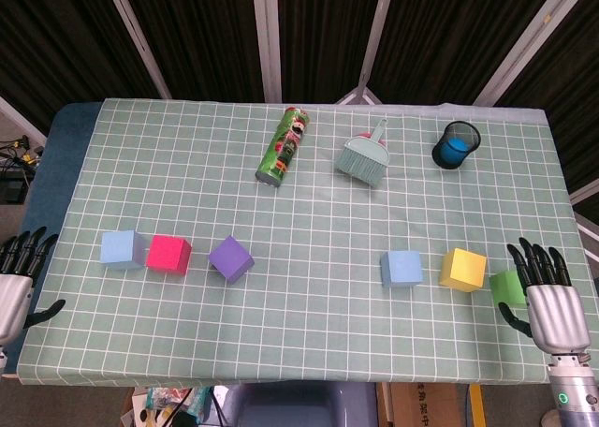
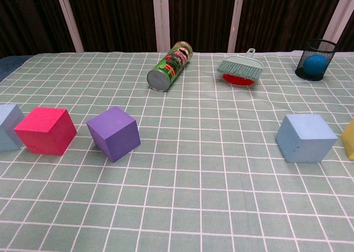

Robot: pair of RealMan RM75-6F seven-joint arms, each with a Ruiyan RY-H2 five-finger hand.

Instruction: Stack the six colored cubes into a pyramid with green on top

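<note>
Right robot hand (image 1: 547, 296): near right table (image 1: 309, 352) edge, fingers spread, holding nothing.
Left robot hand (image 1: 19, 277): near left, fingers apart, empty.
Green cube (image 1: 505, 285): on the table, lower than the raised right robot hand (partly hidden).
Other cubes: yellow cube (image 1: 463, 269), blue cube (image 1: 401, 269), purple cube (image 1: 230, 258), red cube (image 1: 168, 254), pale blue cube (image 1: 122, 249), unstacked.

Table covering (image 2: 182, 169): checked green cloth, matt, lightly creased, white grid lines.

On the cloth, nearest row: light blue cube (image 1: 122, 249), pink cube (image 2: 45, 130), purple cube (image 2: 113, 133), second light blue cube (image 2: 305, 137), yellow cube (image 1: 463, 269), green cube (image 1: 505, 285); all matt, smooth-faced, foam-like, the blue one faintly pitted.

At the cloth's far edge: snack can (image 2: 170, 66), glossy printed sleeve, dull metal end; hand brush (image 2: 241, 69), pale smooth plastic with fine bristles; pen cup (image 2: 316, 59), black wire mesh, holding a blue ball.

Right hand (image 1: 552, 301): satin silver metal-look shell, black matt fingers.
</note>
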